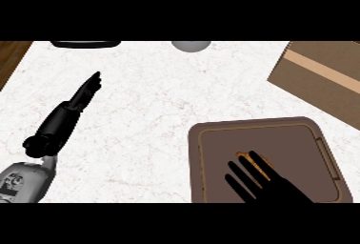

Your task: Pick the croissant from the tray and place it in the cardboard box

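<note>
The pale marbled worktop (155,109) fills the view. A brown tray (211,143) sits at its lower right, and a cardboard box (323,76) lies at the upper right, apart from the tray. The right hand (271,188) is over the tray with its fingers straight and spread, covering most of the croissant (265,167), which lies in the tray. The left hand (88,88) rests at the left, fingers straight, holding nothing
</note>
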You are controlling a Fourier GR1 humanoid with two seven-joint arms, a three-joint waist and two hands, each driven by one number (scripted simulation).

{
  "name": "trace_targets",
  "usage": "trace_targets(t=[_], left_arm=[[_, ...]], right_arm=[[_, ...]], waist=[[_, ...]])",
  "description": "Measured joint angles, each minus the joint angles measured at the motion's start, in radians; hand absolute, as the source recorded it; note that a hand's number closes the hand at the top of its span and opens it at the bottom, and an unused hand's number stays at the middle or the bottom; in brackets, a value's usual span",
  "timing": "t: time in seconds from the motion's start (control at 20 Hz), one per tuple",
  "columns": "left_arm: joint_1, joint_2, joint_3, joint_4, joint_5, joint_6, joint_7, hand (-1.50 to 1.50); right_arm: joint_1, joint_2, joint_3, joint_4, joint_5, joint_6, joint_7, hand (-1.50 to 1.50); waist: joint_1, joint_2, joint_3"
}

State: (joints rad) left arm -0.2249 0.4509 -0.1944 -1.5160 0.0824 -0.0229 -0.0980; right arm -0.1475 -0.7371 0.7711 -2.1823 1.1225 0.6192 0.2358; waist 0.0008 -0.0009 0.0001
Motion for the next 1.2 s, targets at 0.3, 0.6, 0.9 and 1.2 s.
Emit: trace_targets(t=[0.3, 0.6, 0.9, 1.2], left_arm=[[0.011, -0.018, 0.036, -0.009, -0.029, -0.031, 0.001, 0.0], [0.01, -0.047, 0.066, -0.02, -0.056, -0.059, 0.016, 0.0], [-0.011, -0.088, 0.087, 0.013, -0.101, -0.067, 0.012, 0.0], [-0.006, -0.101, 0.121, 0.017, -0.11, -0.107, 0.004, 0.0]], right_arm=[[0.01, 0.045, -0.013, 0.104, 0.092, -0.053, -0.048, -1.5], [0.026, 0.082, -0.04, 0.154, 0.126, -0.056, -0.121, -1.5], [0.055, 0.09, -0.087, 0.203, 0.172, -0.092, -0.188, -1.5], [0.05, 0.131, -0.133, 0.317, 0.241, -0.162, -0.233, -1.5]], waist=[[0.0, 0.0, 0.0], [-0.001, 0.001, 0.0], [-0.003, 0.001, 0.0], [-0.001, 0.001, 0.0]])
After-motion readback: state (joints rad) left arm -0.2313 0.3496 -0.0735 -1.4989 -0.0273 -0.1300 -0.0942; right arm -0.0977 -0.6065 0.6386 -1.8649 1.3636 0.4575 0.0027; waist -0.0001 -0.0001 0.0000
